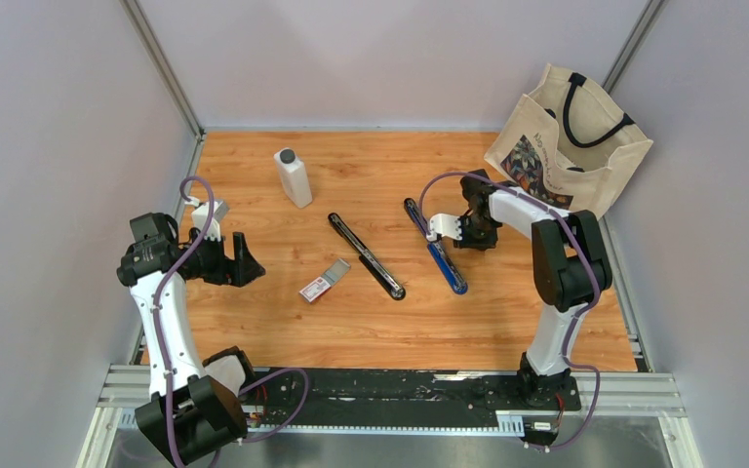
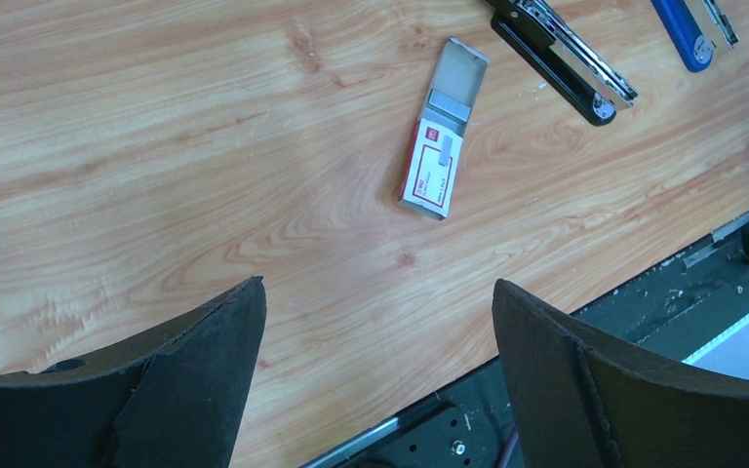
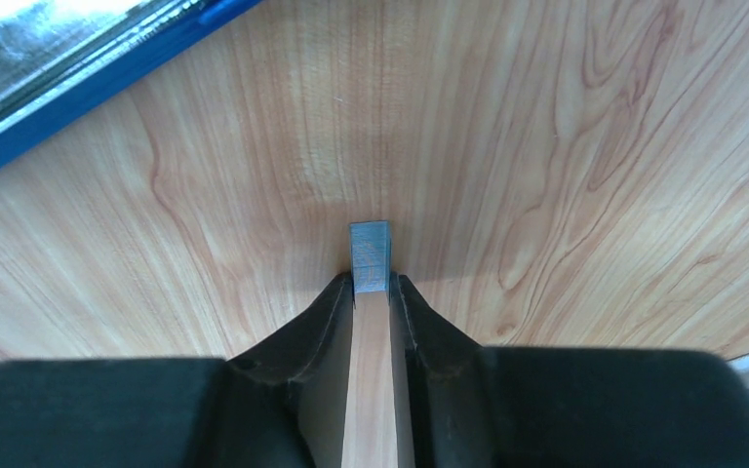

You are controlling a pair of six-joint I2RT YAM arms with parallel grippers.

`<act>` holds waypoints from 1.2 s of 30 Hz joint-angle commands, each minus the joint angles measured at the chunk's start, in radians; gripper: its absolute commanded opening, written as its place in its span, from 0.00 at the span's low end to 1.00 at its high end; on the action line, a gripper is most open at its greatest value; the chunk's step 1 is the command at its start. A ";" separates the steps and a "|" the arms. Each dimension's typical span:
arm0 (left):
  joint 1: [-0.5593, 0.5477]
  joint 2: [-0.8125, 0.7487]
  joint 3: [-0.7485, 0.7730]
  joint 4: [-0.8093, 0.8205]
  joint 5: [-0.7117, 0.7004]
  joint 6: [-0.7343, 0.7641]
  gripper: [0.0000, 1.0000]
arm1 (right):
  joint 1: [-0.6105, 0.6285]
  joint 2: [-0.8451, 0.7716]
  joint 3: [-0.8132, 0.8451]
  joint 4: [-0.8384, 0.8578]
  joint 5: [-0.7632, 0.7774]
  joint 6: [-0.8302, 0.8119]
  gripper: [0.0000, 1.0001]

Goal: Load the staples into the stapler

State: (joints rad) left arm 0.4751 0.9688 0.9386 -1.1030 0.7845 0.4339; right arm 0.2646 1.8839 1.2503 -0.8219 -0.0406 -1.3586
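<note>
Right gripper (image 3: 371,283) clamps staple strip (image 3: 370,249); left gripper (image 2: 377,285) apart. Wood tabletop (image 1: 468,322), grey walls (image 1: 59,97). Staples box (image 1: 323,282) centre, tote (image 1: 566,136) upper right.

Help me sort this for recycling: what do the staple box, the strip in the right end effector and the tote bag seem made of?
Staple box: matte printed cardboard, going by its folded flap. Staple strip in the right end effector: grey, faintly ridged, likely metal. Tote bag: cream cloth, probably canvas, with creased sides.

Print on the staples box (image 2: 432,168) too small to read, lettering on tote bag (image 1: 568,154) illegible
</note>
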 commanded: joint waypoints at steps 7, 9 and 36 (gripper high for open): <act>0.013 -0.007 0.009 0.000 0.022 0.016 0.93 | -0.013 -0.012 0.018 -0.022 -0.093 0.032 0.19; 0.011 -0.010 0.009 -0.006 0.028 0.022 0.93 | -0.021 -0.025 0.046 -0.060 -0.128 0.059 0.19; -0.809 -0.162 0.209 0.454 -0.032 0.397 0.96 | 0.013 -0.230 0.337 -0.660 -0.910 0.400 0.18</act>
State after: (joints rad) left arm -0.0853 0.7116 1.1229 -0.7853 1.0237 0.7277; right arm 0.2413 1.6775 1.5658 -1.3087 -0.7918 -1.0164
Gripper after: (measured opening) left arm 0.958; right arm 0.180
